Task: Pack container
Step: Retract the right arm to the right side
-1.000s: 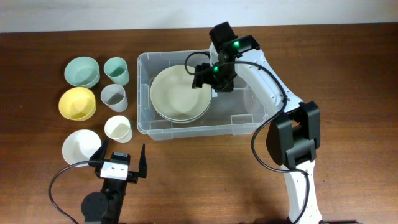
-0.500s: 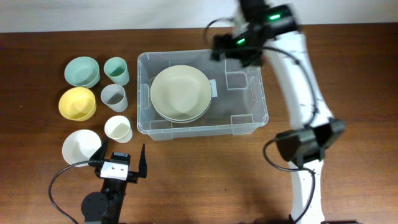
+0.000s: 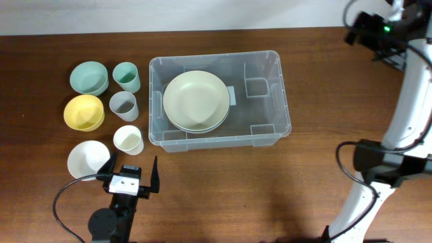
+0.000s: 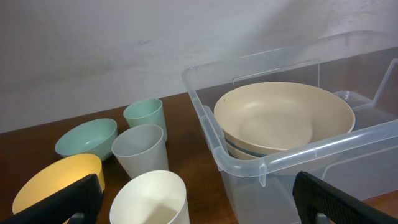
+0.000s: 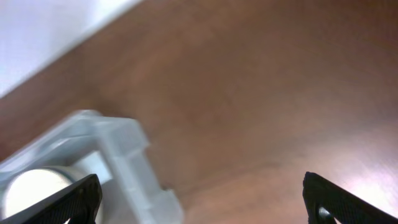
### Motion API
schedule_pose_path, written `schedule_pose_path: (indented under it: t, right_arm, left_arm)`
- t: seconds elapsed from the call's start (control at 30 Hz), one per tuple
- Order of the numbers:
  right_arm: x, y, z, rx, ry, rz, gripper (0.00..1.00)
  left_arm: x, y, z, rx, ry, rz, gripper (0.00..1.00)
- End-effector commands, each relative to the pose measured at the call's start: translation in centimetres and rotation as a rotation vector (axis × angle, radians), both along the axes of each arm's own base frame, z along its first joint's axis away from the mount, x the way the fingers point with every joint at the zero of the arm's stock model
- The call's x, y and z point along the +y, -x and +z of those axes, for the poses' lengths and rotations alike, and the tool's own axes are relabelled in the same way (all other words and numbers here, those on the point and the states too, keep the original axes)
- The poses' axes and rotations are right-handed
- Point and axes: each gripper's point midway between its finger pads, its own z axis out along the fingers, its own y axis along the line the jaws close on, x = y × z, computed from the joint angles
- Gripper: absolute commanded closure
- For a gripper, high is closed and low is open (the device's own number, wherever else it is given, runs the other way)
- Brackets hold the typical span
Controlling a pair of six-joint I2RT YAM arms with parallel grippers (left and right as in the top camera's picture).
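The clear plastic container (image 3: 264, 111) stands mid-table. It holds a stack of cream bowls (image 3: 196, 101) in its left half. My right gripper (image 3: 368, 30) is open and empty, high over the table's far right corner, well away from the container. Its blurred wrist view shows a container corner (image 5: 112, 158) between wide-open fingers (image 5: 202, 199). My left gripper (image 3: 131, 177) is open and empty near the front edge, below the white cup (image 3: 127, 140). In its wrist view the fingers (image 4: 199, 211) frame the white cup (image 4: 152, 199) and the container's rim (image 4: 261, 165).
Left of the container stand a teal bowl (image 3: 89, 77), a teal cup (image 3: 126, 75), a yellow bowl (image 3: 84, 111), a grey cup (image 3: 123, 105) and a white bowl (image 3: 88, 160). Bare wood lies right of the container.
My right gripper has left the cream bowl's rim inside the container, risen out and swung to the far right corner. The bowls stay in the container. The left arm has not moved.
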Motion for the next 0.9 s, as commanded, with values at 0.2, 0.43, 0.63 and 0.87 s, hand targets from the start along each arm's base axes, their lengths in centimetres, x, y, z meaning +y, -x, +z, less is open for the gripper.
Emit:
schedule_pose_path:
  t: [0.2,0.43,0.63,0.87]
  right_arm:
    - [-9.9,6.3,-9.5,0.319,-0.094,-0.247,0.01]
    - [-15.4,10.5,-11.5,0.375,-0.187,-0.516,0.01]
    - [-15.9,10.7,-11.5,0.367,-0.191,-0.530,0.01]
    - [-15.9,10.7,-11.5,0.367,-0.190,-0.529,0.01]
  left_arm:
    - [0.2,0.0,-0.1,0.000,-0.010,0.011,0.00]
    - [0.2,0.0,-0.1,0.000,-0.010,0.011,0.01]
    - [0.2,0.0,-0.1,0.000,-0.010,0.011,0.01]
    - [0.2,0.0,-0.1,0.000,-0.010,0.011,0.00]
